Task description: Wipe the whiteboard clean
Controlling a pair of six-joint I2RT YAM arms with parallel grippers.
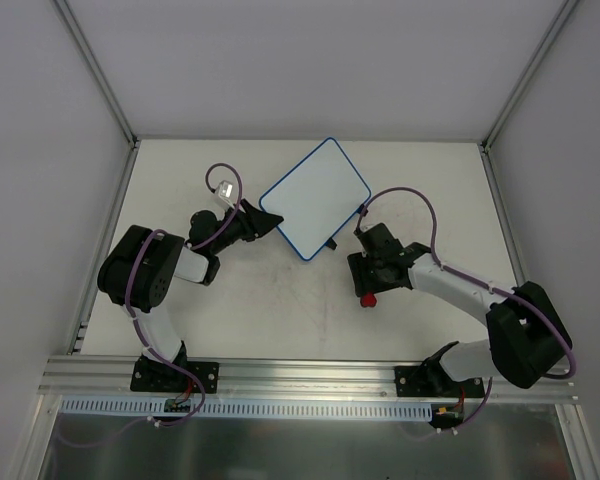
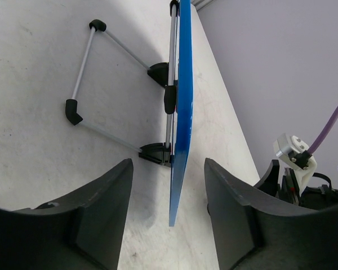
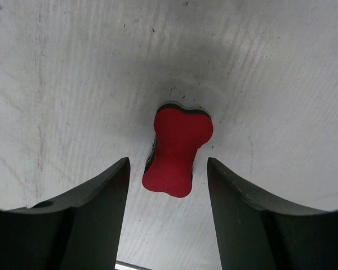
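Note:
The whiteboard (image 1: pixel 315 198) lies tilted at the table's middle back, white with a blue rim, and I see no marks on it. In the left wrist view its blue edge (image 2: pixel 183 112) shows end-on, with its wire stand (image 2: pixel 81 73) behind it. My left gripper (image 1: pixel 263 222) is open, and the board's near corner sits between the jaws (image 2: pixel 168 169) without touching them. My right gripper (image 1: pixel 365 285) is open above the red bone-shaped eraser (image 1: pixel 368 298). The eraser (image 3: pixel 177 152) lies on the table between the open jaws (image 3: pixel 168 163), untouched.
The white table (image 1: pixel 230 310) is walled by pale panels on the left, back and right. An aluminium rail (image 1: pixel 300 375) carrying both arm bases runs along the near edge. The right arm's wrist (image 2: pixel 296 163) shows at the right of the left wrist view.

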